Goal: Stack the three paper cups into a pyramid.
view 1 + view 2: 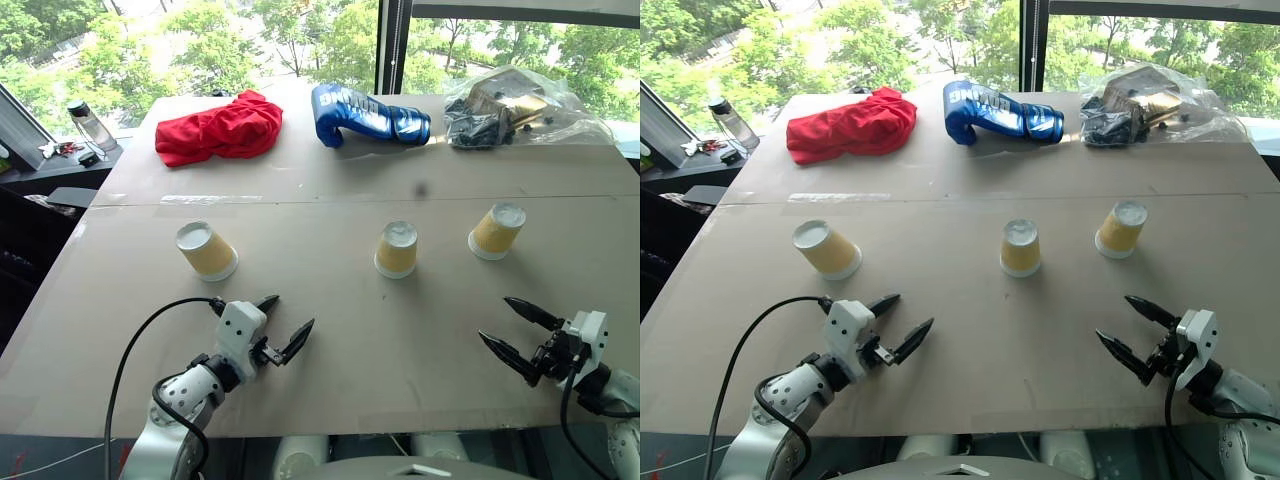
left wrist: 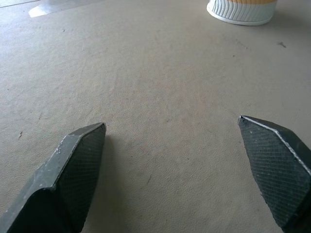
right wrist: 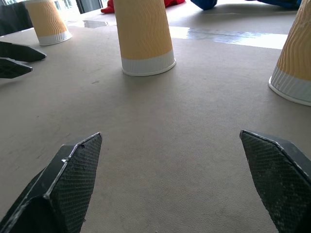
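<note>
Three tan-yellow paper cups stand upside down in a row across the brown table, well apart: a left cup (image 1: pixel 207 250), a middle cup (image 1: pixel 396 249) and a right cup (image 1: pixel 496 231). My left gripper (image 1: pixel 284 323) hovers open near the table's front edge, below and a little right of the left cup, with nothing between its fingers. Near the front right corner my right gripper (image 1: pixel 513 328) is open and empty too, pointing toward the middle cup (image 3: pixel 143 36). The rim of a cup (image 2: pixel 241 10) shows ahead of the left fingers.
At the back of the table lie a red cloth (image 1: pixel 219 128), a blue boxing glove (image 1: pixel 366 115) and a clear plastic bag of dark parts (image 1: pixel 512 107). A bottle (image 1: pixel 90 124) stands on a side shelf to the far left.
</note>
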